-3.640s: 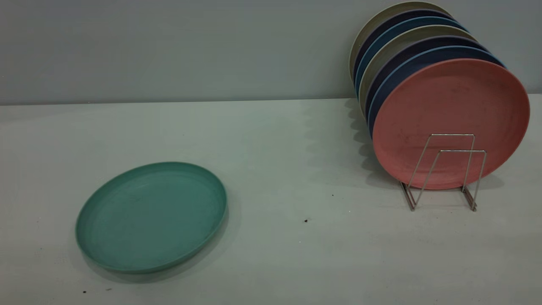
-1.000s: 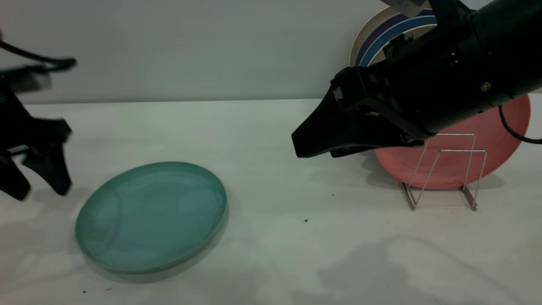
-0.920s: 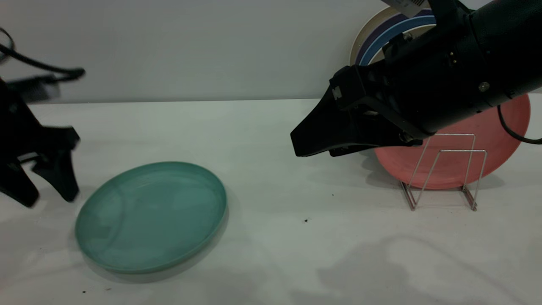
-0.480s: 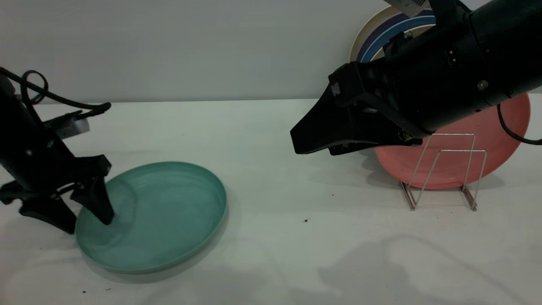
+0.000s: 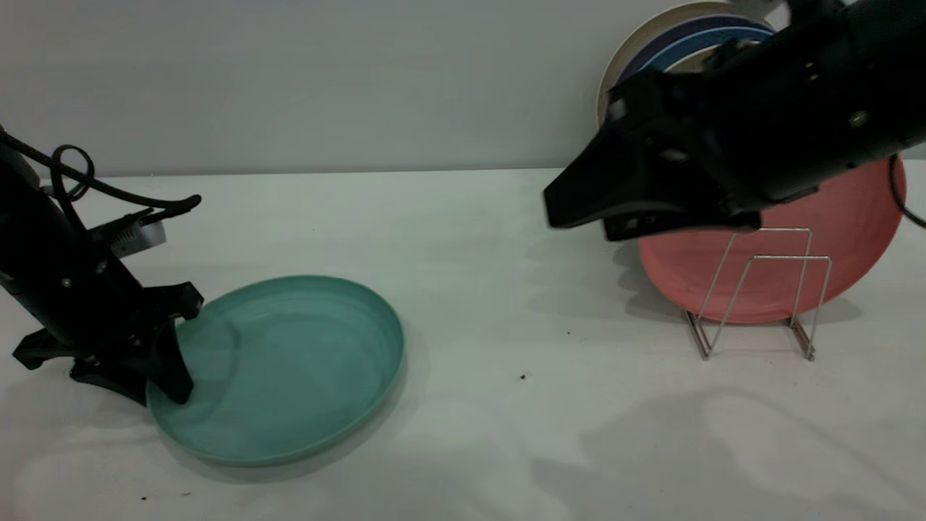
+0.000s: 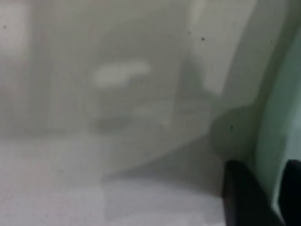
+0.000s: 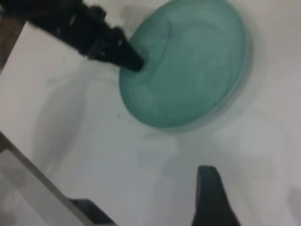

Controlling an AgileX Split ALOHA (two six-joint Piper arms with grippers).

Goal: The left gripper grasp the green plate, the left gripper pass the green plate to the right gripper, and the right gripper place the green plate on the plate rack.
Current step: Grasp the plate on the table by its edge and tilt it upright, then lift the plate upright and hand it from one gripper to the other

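A pale white table (image 5: 477, 239) runs back to a plain grey wall. The green plate (image 5: 282, 369) lies flat on the table at the near left, its rim raised all round. The left gripper (image 5: 152, 376) is down at the plate's left edge, jaws set astride the rim: one finger (image 5: 170, 365) stands inside the plate on its floor, the other sits outside on the table, with the rim in the narrow gap between them. The left wrist view shows the green rim (image 6: 275, 155) passing between the two dark fingertips. The right gripper (image 5: 579, 210) hangs above the table at the right, in front of the rack, well apart from the green plate; its jaws are part open. The plate rack (image 5: 759, 297) stands at the far right, its two front loops bare, with a salmon-pink plate (image 5: 832, 239) upright behind them and blue plates (image 5: 687, 43) further back.
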